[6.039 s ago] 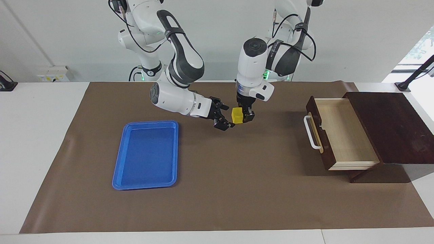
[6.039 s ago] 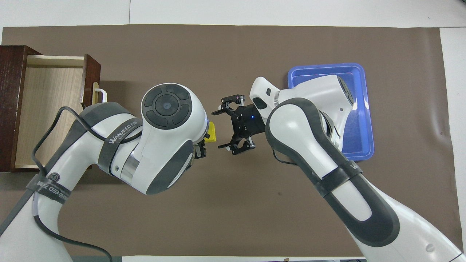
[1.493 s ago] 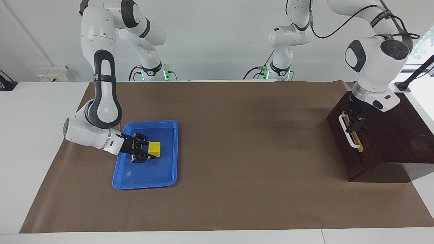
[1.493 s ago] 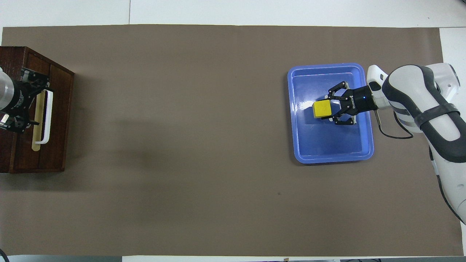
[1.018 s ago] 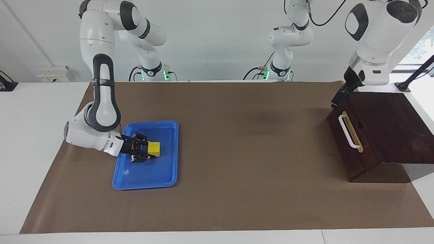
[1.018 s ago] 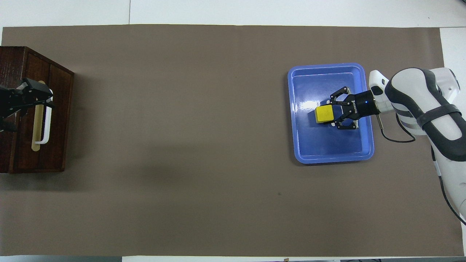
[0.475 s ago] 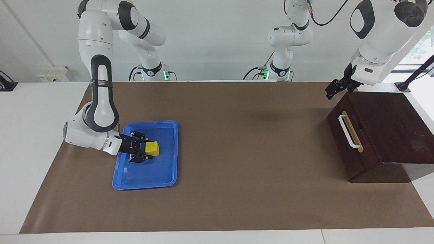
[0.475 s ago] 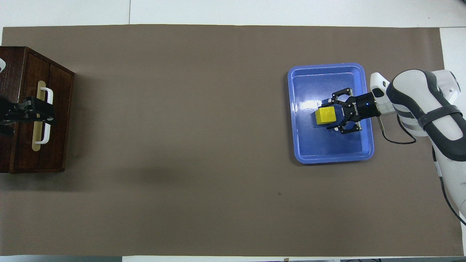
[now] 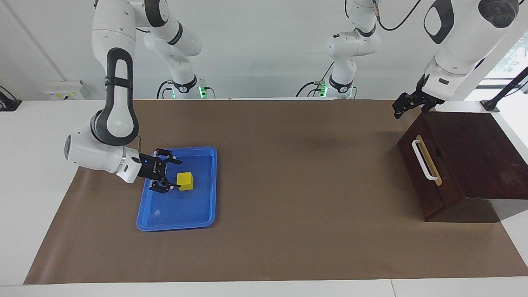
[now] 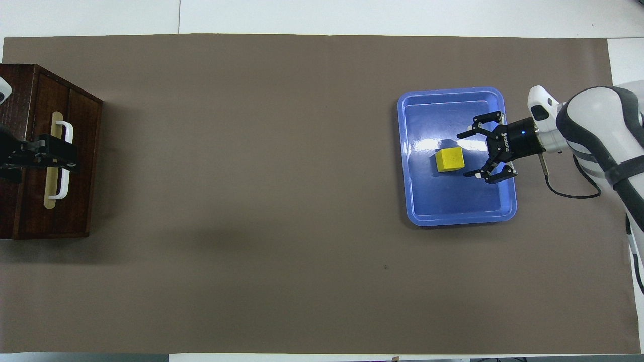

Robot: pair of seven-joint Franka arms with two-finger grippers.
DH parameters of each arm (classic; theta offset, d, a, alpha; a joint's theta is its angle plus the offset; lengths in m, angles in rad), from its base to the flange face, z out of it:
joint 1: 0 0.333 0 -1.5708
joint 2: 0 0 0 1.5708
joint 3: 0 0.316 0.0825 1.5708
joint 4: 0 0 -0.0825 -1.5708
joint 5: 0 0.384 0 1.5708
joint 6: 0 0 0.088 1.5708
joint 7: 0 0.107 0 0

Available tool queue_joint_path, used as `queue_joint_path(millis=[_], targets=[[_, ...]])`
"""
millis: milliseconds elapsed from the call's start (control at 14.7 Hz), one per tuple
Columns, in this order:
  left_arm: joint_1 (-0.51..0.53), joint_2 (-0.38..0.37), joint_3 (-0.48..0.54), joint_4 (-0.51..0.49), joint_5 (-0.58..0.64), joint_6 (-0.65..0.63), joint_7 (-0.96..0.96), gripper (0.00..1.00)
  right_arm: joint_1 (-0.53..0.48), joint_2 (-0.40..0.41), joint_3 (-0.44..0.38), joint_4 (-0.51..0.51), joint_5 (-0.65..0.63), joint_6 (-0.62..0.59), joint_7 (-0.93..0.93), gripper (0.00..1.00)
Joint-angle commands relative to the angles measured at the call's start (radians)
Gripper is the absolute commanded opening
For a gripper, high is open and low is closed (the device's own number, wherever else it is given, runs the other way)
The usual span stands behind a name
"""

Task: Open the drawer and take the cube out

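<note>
The cube [image 9: 185, 180] lies in the blue tray [image 9: 204, 214], and the right gripper [image 9: 172, 175] beside it has spread jaws. The left gripper [image 9: 403, 105] hangs over the shut drawer [image 9: 425, 181]; I cannot tell its jaws.

Yellow cube [image 9: 185, 181] in tray [image 9: 198, 214]; drawer [image 9: 429, 173] shut.

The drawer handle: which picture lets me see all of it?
The facing view. There the white handle shows whole on the shut drawer, with the left gripper up in the air, clear of it. In the overhead view the raised left gripper covers the middle of the handle, so only its ends show.
</note>
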Motion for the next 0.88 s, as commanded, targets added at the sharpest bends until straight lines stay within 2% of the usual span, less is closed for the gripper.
queue_joint_path(millis=[0, 339, 475, 814], targets=[[0.003, -0.005, 0.004, 0.011, -0.020, -0.005, 0.024, 1.00, 0.001, -0.137, 0.004, -0.016, -0.114, -0.037, 0.201, 1.00], [-0.028, 0.005, 0.019, 0.014, -0.020, -0.021, 0.026, 1.00, 0.002, -0.260, 0.001, 0.043, -0.281, -0.124, 0.517, 1.00], [-0.060, 0.008, 0.054, 0.020, -0.020, -0.028, 0.026, 1.00, 0.007, -0.321, 0.002, 0.061, -0.361, -0.136, 0.693, 1.00], [-0.057, -0.001, 0.042, 0.025, -0.022, -0.024, 0.030, 1.00, 0.024, -0.445, 0.013, 0.099, -0.504, -0.210, 1.125, 1.00]])
